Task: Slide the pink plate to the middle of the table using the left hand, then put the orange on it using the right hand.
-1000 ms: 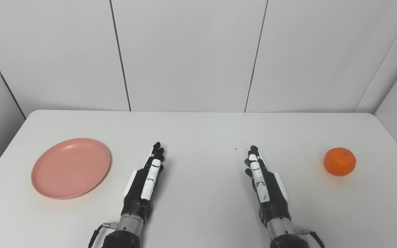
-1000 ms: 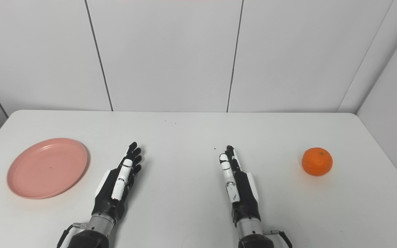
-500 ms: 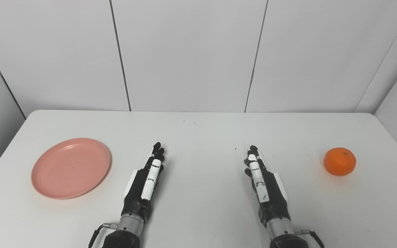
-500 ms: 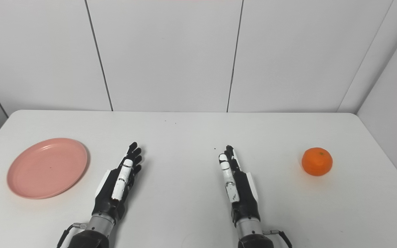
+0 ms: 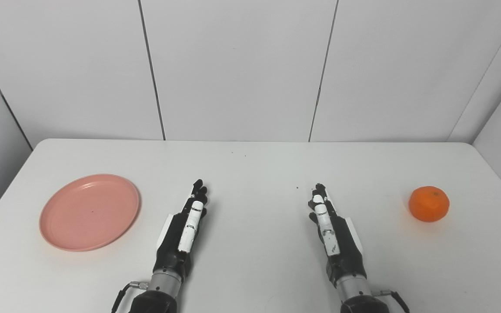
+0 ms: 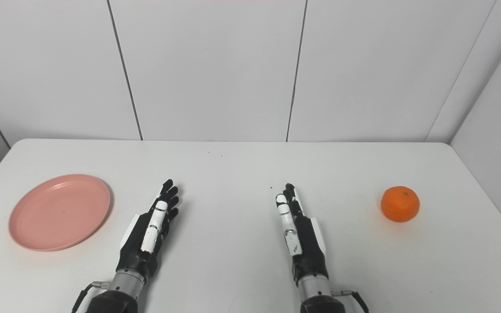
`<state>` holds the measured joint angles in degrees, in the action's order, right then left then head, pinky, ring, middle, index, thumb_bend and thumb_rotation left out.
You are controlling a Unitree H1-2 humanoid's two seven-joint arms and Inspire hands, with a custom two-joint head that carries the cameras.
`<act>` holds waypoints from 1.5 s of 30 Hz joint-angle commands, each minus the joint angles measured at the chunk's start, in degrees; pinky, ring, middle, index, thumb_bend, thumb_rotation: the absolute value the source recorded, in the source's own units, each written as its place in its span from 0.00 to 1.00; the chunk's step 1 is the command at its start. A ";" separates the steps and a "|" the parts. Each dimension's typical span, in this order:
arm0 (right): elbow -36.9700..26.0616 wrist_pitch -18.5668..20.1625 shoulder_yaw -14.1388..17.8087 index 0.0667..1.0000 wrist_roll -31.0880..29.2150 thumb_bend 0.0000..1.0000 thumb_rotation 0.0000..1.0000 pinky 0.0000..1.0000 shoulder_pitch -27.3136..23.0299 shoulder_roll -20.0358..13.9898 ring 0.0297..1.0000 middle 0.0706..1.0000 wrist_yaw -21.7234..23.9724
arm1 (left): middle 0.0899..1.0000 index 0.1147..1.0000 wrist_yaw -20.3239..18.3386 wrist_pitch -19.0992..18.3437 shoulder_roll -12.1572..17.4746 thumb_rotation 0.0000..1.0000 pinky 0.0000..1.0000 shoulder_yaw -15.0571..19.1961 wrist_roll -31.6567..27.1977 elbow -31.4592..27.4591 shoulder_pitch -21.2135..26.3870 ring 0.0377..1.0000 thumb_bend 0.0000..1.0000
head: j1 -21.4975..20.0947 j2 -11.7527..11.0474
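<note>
Nothing is begun: my left hand [image 5: 181, 234] and right hand [image 5: 335, 237] lie empty on the bench [image 5: 250, 165], fingers straight, plate [image 5: 88, 212] far left, orange [image 5: 429, 204] far right, so my left must reach the plate's rim first.

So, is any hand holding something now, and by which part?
Nothing is held. The left hand and right hand are open, apart from the pink plate and the orange.

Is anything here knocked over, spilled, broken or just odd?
Nothing stands out. The pink plate lies flat and bare, the orange sits whole, and both hands are open, holding nothing.
</note>
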<state>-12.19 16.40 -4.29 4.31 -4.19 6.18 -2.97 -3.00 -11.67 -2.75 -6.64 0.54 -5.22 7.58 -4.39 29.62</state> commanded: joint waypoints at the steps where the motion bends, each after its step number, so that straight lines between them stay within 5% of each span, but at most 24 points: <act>1: -0.97 -1.61 -0.28 0.98 -0.16 0.34 1.00 0.96 -1.18 0.13 0.95 0.97 0.35 | 1.00 1.00 0.19 1.64 -0.34 1.00 1.00 -0.45 0.89 -1.50 0.73 1.00 0.40 | 0.06 0.06; 27: -0.65 -2.24 -0.15 0.98 -0.63 0.36 1.00 0.95 -1.10 -0.75 0.95 0.97 0.84 | 1.00 1.00 0.41 1.95 -0.89 1.00 1.00 -0.76 1.72 -0.92 0.85 1.00 0.39 | 2.07 -0.07; 45: -0.36 -3.45 0.91 0.99 -4.94 0.30 1.00 0.98 -0.66 -5.80 0.97 0.99 5.00 | 1.00 0.99 2.50 3.69 -4.19 1.00 1.00 -2.87 3.76 3.11 1.41 1.00 0.35 | 13.41 -2.74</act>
<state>-11.39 15.86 -3.61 -0.13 -4.18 0.96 1.26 -0.31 -9.21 -5.73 -8.53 4.04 -2.40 7.66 8.96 26.81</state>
